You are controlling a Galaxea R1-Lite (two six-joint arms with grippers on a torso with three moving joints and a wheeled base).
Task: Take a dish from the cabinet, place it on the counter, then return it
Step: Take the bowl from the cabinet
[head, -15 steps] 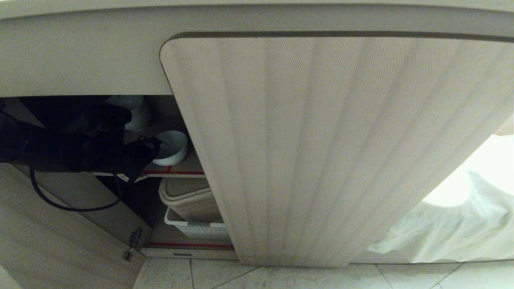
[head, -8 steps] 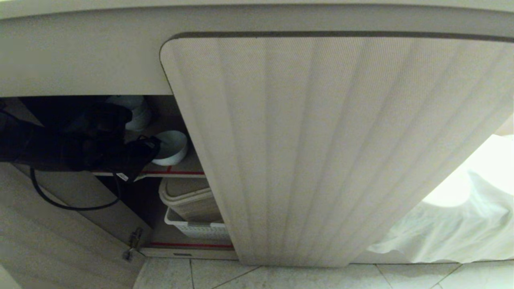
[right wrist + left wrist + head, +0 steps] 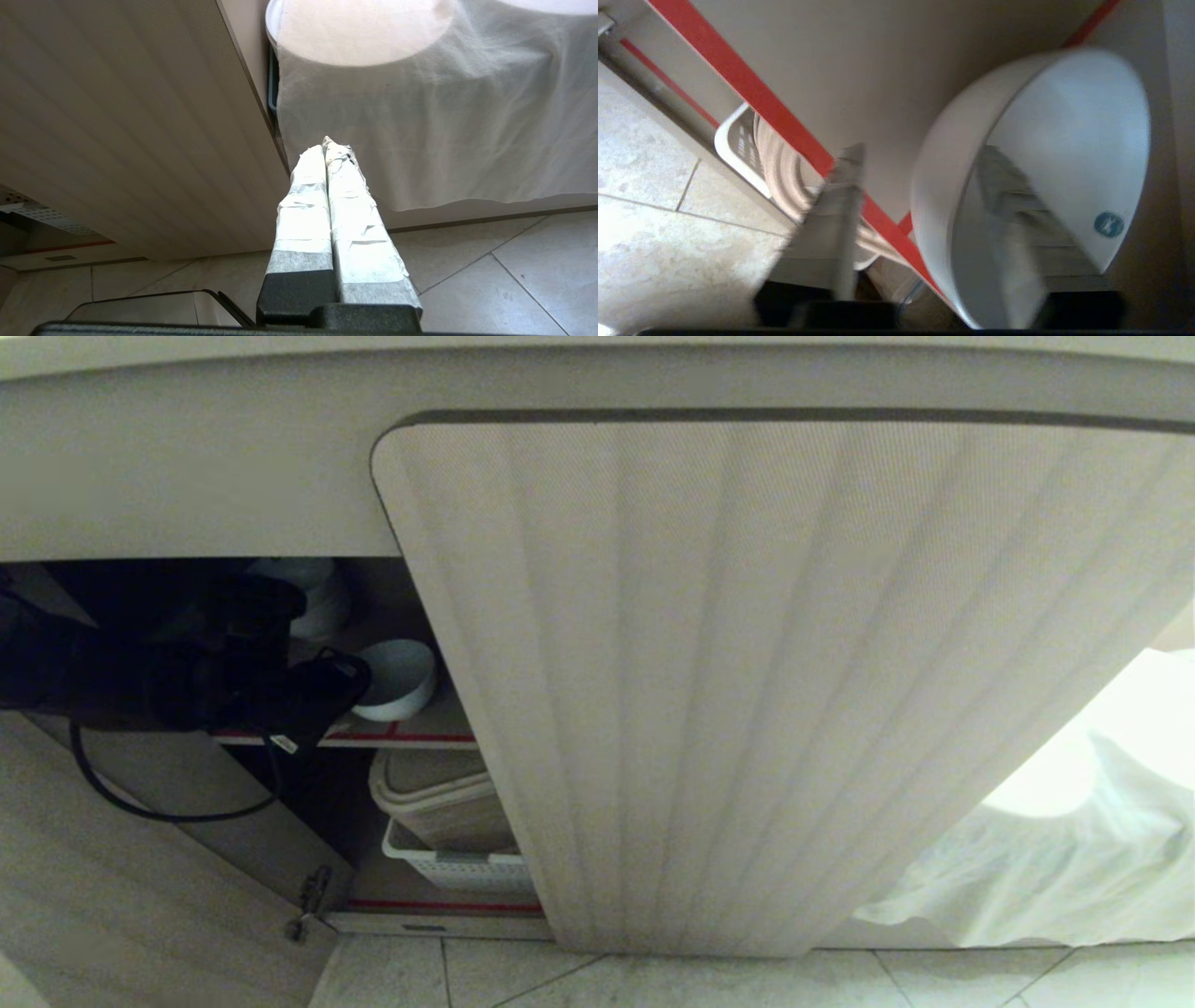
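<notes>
Dish sits at the shelf edge, its rim between the half-closed left end effector fingers, not yet pinched, so a thin rim grip could tip it floorward.

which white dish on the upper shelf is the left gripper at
The small white bowl at the shelf's front edge; the left gripper straddles its rim. The other white piece sits farther back.

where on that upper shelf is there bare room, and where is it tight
Bare shelf shows between the bowl and the closed door, and along the red front edge. Left of the bowl it is crowded: the left gripper straddles the bowl's rim, with white dishes behind. The lower shelf is filled by a basket and a bin.
</notes>
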